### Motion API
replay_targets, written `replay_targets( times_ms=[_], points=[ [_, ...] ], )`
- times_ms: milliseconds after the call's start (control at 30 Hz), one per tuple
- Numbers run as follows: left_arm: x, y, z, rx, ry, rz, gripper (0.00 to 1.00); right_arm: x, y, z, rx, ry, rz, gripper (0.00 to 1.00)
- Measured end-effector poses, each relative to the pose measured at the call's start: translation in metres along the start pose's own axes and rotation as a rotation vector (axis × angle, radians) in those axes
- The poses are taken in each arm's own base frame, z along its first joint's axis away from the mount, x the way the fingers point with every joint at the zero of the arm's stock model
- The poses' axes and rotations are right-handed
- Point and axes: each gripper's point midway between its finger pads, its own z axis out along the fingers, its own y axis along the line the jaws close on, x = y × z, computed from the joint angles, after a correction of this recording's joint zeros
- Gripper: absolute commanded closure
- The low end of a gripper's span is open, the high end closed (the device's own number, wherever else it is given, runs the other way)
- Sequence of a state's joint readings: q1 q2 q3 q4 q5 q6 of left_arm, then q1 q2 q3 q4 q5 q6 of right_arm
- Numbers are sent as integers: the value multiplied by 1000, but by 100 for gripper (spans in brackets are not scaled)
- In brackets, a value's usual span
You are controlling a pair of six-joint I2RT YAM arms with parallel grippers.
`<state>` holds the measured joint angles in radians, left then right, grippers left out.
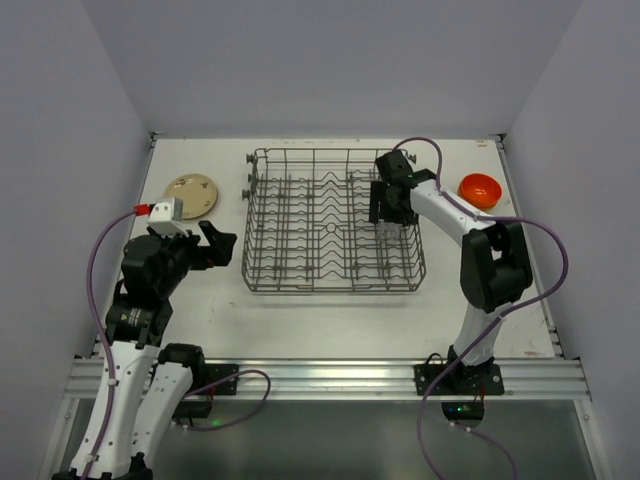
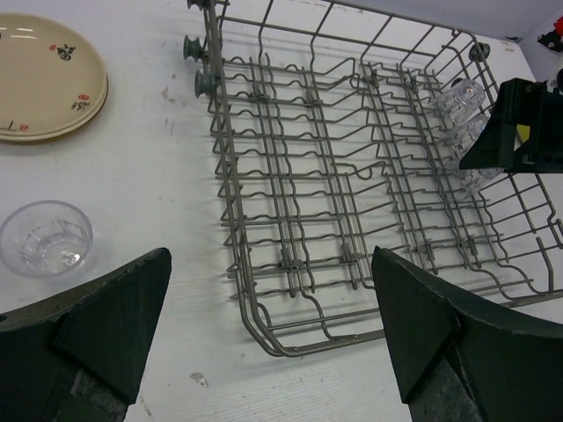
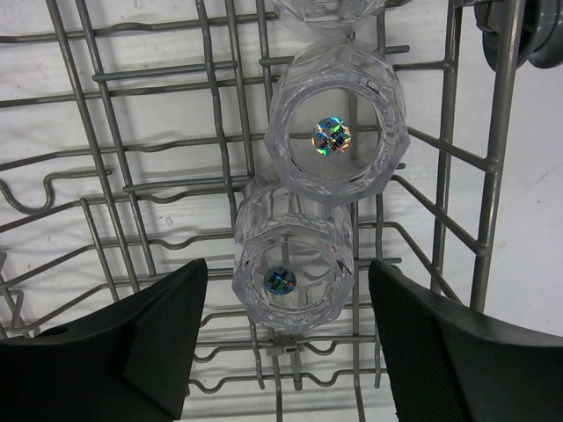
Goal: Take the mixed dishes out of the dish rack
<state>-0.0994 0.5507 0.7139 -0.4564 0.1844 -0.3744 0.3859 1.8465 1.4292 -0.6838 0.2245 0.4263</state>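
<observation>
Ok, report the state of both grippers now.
Left gripper: open, empty, beside the dish rack.
Right gripper: open, holding nothing, jaws over a clear glass in the rack.

White table [image 1: 330, 325]: rack [image 1: 330, 286], plate [image 1: 191, 196], glass [image 2: 46, 237], orange bowl [image 1: 479, 189].

No word, number or brand is legible in any view. The only labels are two small round iridescent stickers, one [image 3: 331, 136] on the base of a clear faceted glass [image 3: 339, 79] and one [image 3: 280, 280] on the base of a second clear glass [image 3: 295, 237] just below it. Both glasses lie in the grey wire dish rack [image 1: 320, 230]. The stickers' print is too fine to read. A round beige plate [image 2: 44, 75] beside the rack carries small red-and-dark painted motifs, not lettering.
</observation>
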Motion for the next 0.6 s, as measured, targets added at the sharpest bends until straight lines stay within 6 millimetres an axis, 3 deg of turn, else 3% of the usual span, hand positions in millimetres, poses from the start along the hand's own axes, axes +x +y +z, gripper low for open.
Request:
replay_targets(
  times_ms=[200, 600],
  points=[
    [0, 0, 0, -3, 0, 0, 0, 0, 1, 1, -6, 2, 3, 39],
    [2, 2, 2, -10, 9, -2, 0, 0, 2, 1, -7, 2, 4, 52]
  ],
)
